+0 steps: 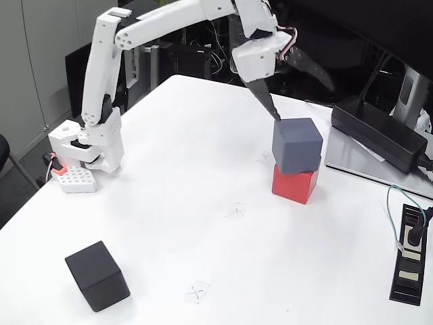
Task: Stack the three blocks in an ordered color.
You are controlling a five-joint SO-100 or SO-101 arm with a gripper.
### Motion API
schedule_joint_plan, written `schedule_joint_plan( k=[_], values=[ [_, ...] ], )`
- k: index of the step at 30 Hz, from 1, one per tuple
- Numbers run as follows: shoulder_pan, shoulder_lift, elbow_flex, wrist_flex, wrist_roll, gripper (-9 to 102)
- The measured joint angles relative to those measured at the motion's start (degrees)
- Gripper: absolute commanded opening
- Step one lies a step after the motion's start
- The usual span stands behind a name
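White laminate covers the table (203, 169), which takes up most of the fixed view, with a few faint pencil crosses drawn on it. The white arm (101, 88) stands on its base at the left edge of the table, rises, and reaches across the top of the picture toward the right. The long black power brick (379, 132) lies at the far right on a grey slab, its cable trailing off the edge, and a black power strip (409, 254) lies nearer the camera along the right border.

The slate blue-grey block (298, 145) sits on top of the red block (295, 183), turned slightly so that its edges do not line up with those below. The pair stands right of centre. The black block (97, 275) rests alone on the table at the lower left, well apart from the other two.

The gripper (298, 101) hangs above the stack with its dark fingers spread wide: one points down and its tip meets the upper left corner of the blue-grey block, the other juts out to the right, clear of everything. It holds nothing.
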Motion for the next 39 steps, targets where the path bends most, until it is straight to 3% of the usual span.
schedule_joint_plan(
  k=[9,26,39],
  values=[
    [12.04,16.79,16.26,0.00,0.00,41],
    [59.06,34.19,46.14,-0.09,0.00,41],
    [70.93,25.84,55.46,-7.82,-8.00,41]
  ],
)
